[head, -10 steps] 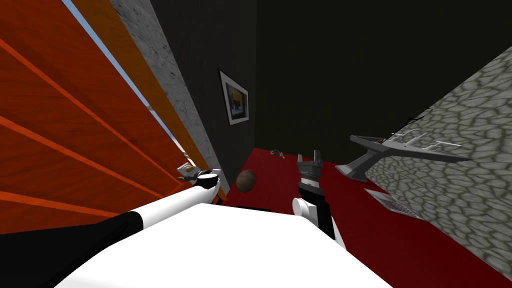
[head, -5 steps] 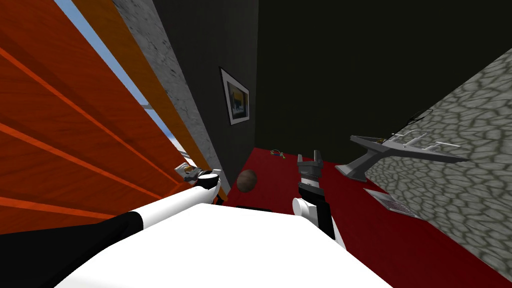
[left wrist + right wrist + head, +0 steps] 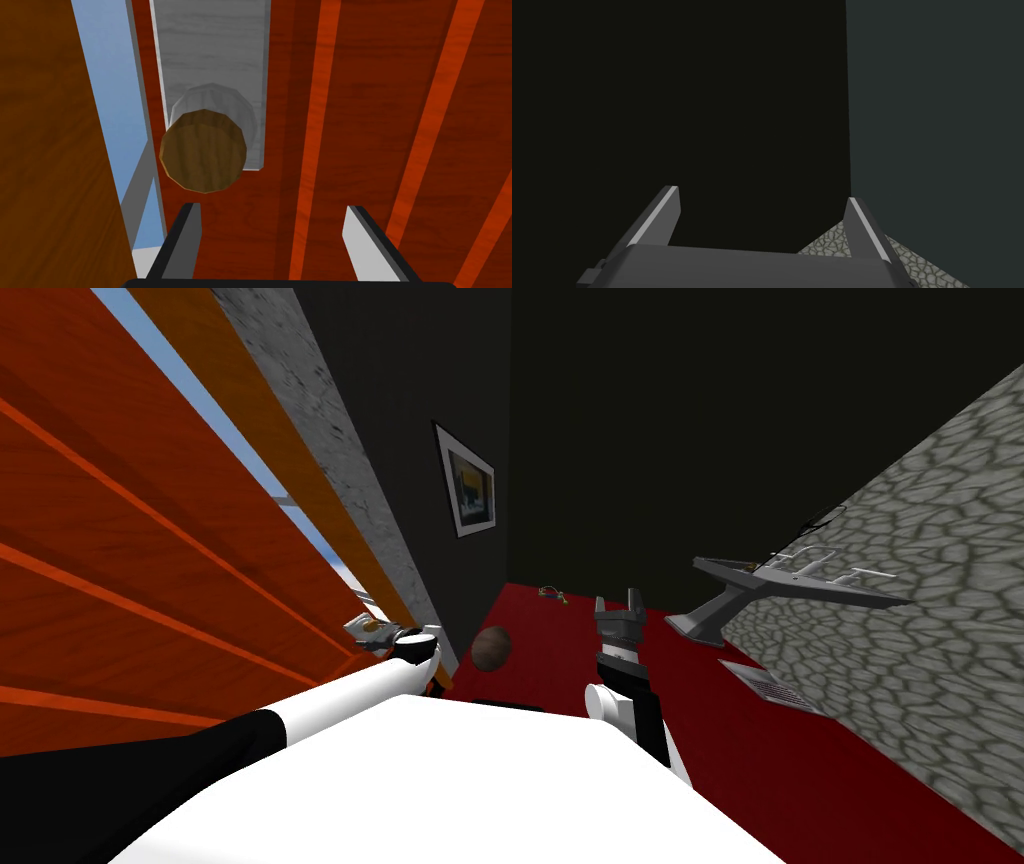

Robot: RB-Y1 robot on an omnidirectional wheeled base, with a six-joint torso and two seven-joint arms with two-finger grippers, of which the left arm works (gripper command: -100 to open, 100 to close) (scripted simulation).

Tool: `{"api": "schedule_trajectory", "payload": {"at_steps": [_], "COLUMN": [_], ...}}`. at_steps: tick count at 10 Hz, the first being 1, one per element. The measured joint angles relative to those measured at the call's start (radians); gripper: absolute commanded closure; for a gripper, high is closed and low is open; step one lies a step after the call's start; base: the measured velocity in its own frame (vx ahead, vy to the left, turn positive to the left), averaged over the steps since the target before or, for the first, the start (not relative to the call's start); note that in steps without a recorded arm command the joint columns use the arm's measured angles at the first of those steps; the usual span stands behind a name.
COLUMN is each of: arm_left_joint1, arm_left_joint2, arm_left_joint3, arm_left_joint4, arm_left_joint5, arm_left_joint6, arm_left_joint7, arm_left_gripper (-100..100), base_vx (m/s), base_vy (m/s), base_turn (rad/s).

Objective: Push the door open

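Observation:
The door (image 3: 140, 558) is a red-orange wooden panel with raised bars, on my left. It stands ajar: a blue strip of outdoors (image 3: 230, 448) shows between it and the lighter wooden frame (image 3: 280, 428). My left gripper (image 3: 368, 628) is at the door's free edge, beside the knob. In the left wrist view the gripper (image 3: 272, 235) is open, close to the door face (image 3: 380, 110). A round brown knob (image 3: 203, 151) on a grey plate (image 3: 212, 55) sits just beyond one fingertip. My right gripper (image 3: 620, 606) hangs open over the red floor, and its wrist view shows the gripper (image 3: 762, 210) empty.
A stone-patterned wall (image 3: 900, 618) runs along my right, with a grey shelf (image 3: 790, 583) on it and a floor vent (image 3: 770, 688) below. A brown ball (image 3: 492, 648) lies on the red floor (image 3: 760, 768). A framed picture (image 3: 465, 493) hangs on the dark wall.
The blue gap between the door's edge and the frame has widened as the door swung outward. My left gripper has followed the door's edge a little. The right arm has stayed put.

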Motion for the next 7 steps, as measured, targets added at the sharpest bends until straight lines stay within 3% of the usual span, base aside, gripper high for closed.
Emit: {"api": "schedule_trajectory", "payload": {"at_steps": [2,4,5,7], "arm_left_joint1": [-0.01,-0.033,-0.034,-0.024], "arm_left_joint2": [0.006,-0.028,-0.03,-0.007], "arm_left_joint3": [0.018,0.053,0.055,0.042], "arm_left_joint4": [0.019,0.005,0.006,0.011], "arm_left_joint5": [0.009,0.02,0.021,0.027], "arm_left_joint6": [-0.037,-0.063,-0.066,-0.071], "arm_left_joint7": [-0.015,-0.034,-0.036,-0.033], "arm_left_gripper": [-100,-100,-100,-100], "base_vx": [-0.037,0.018,0.004,-0.021], "base_vy": [-0.107,-0.08,0.098,0.171], "base_turn": [-0.106,-0.056,-0.03,-0.046]}}
